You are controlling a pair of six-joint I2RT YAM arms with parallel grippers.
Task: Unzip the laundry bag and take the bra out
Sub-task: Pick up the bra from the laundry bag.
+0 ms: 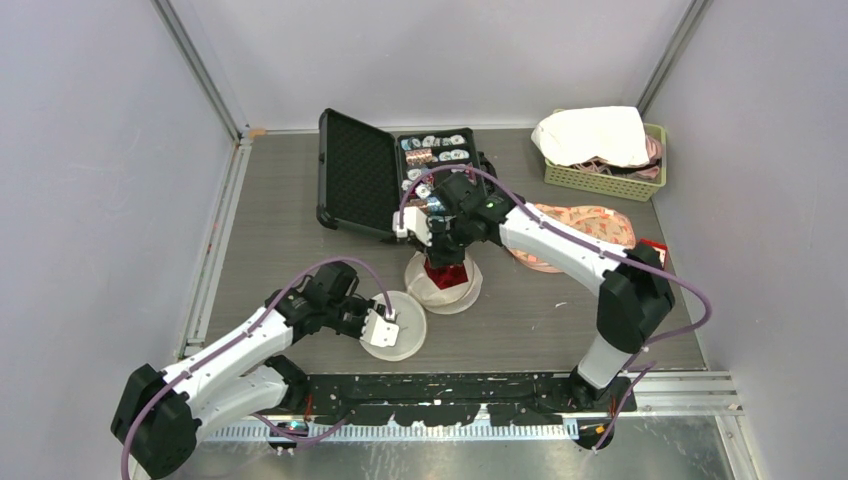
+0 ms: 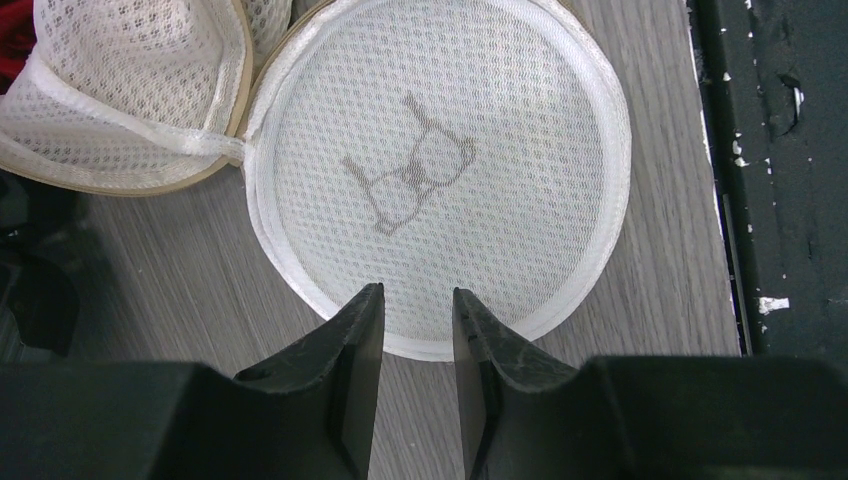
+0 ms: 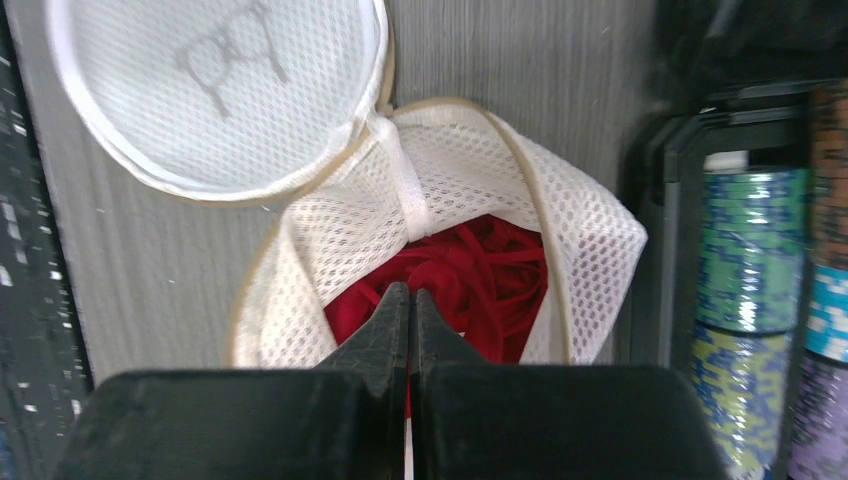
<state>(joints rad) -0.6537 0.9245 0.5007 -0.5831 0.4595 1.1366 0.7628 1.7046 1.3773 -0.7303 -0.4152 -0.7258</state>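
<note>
The white mesh laundry bag (image 1: 462,292) lies unzipped in mid table. Its round lid (image 1: 408,308), printed with a bra outline, is flipped out to the left and stays joined at a hinge. The red bra (image 3: 495,270) fills the bag's open mouth (image 3: 590,230). My right gripper (image 3: 411,292) is shut on a fold of that red fabric, and from above red cloth (image 1: 446,273) shows under it (image 1: 440,252). My left gripper (image 2: 418,290) stands open, its tips over the lid's (image 2: 440,150) near rim with nothing between them.
An open black case (image 1: 358,175) with rows of colourful patterned rolls stands just behind the bag, close to the right wrist (image 3: 750,280). A green basket (image 1: 604,180) of laundry sits at the back right. A patterned pink garment (image 1: 590,222) lies right of the bag.
</note>
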